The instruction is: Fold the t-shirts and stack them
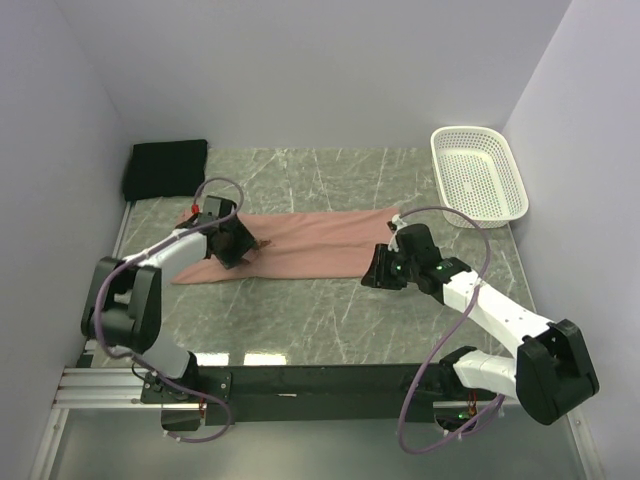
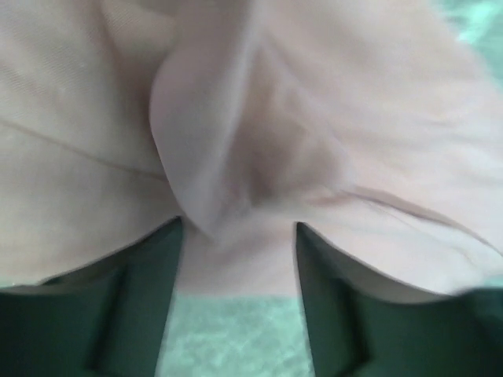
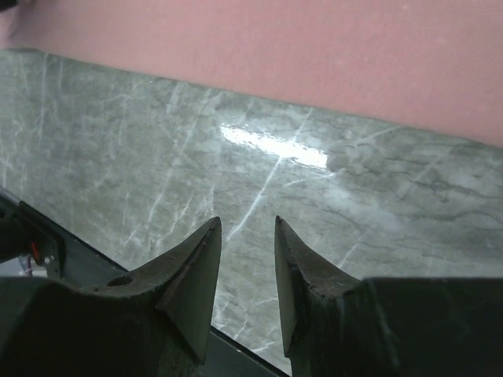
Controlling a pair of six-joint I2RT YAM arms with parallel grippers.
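Two shirts are on the table (image 1: 330, 320). The pink shirt (image 1: 310, 245) lies folded in a long strip across the middle, and the black shirt (image 1: 165, 168) sits folded at the far left corner. The left gripper (image 2: 240, 228) is over the strip's left end, jaws apart, with a raised crease of cloth loose at their tips. The right gripper (image 3: 247, 224) hovers beside the strip's right end, jaws narrowly parted and empty.

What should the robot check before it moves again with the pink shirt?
1. Left gripper open: ok, loose fold of pink t-shirt between its jaws.
2. Right gripper empty: ok, open above bare table.
3. Pink t-shirt fully folded: not ok, it is a long strip.
4. Black t-shirt ready: ok, folded at the far left corner.
5. Shirts stacked: not ok, they lie apart.
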